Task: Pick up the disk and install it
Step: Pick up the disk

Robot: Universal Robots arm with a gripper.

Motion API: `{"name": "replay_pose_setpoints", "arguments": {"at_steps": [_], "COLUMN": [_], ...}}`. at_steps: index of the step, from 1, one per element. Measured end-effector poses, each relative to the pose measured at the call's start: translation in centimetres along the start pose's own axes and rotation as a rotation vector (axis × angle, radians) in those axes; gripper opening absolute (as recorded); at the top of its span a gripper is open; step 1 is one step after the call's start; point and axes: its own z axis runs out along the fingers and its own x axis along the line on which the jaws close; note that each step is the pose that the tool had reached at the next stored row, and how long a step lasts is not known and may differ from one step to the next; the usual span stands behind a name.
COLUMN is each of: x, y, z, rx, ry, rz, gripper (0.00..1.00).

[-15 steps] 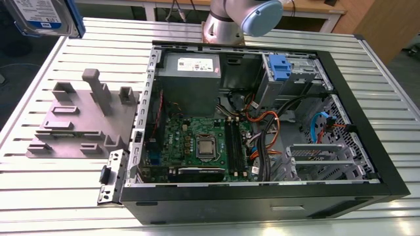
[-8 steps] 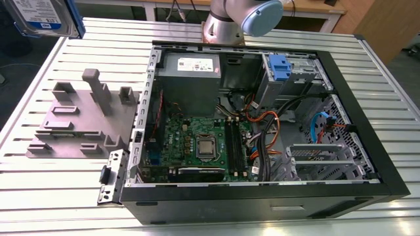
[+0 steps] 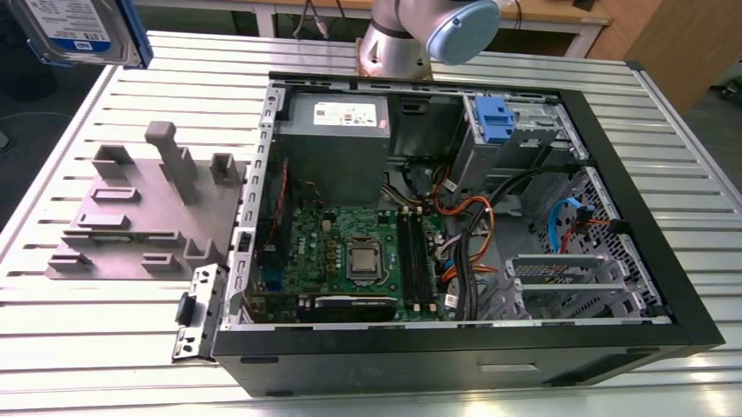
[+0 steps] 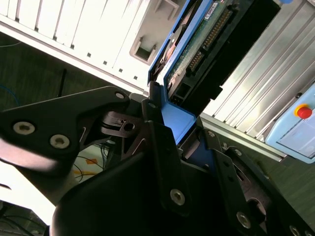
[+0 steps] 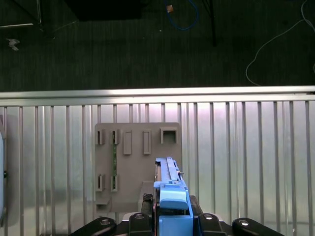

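Black two-fingered gripper (image 4: 179, 125) is clamping the flat silver-grey disk (image 3: 76, 30) by its blue plastic bracket (image 5: 172, 196) — holding it raised above the grey moulded fixture (image 5: 133, 162). Rigid, weighty and shock-sensitive, I'd judge — the bracket's ends are offering the safest hold.

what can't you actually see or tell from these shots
- Exterior view: the disk is cut off by the top edge.
- Second wrist view: the gripper covers the disk's bracket end; its label faces away.
- First wrist view: the disk hides part of the grey fixture.
- Exterior view: the bay behind the blue latch is shadowed.
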Motion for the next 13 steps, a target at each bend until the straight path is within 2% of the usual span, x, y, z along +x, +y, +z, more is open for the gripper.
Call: {"name": "replay_pose_setpoints", "arguments": {"at_steps": [13], "x": [-0.01], "y": [-0.25], "z": [-0.01], "rx": [-0.0002], "ry": [0.0001], "rz": [0.0], "gripper": [0.36]}}
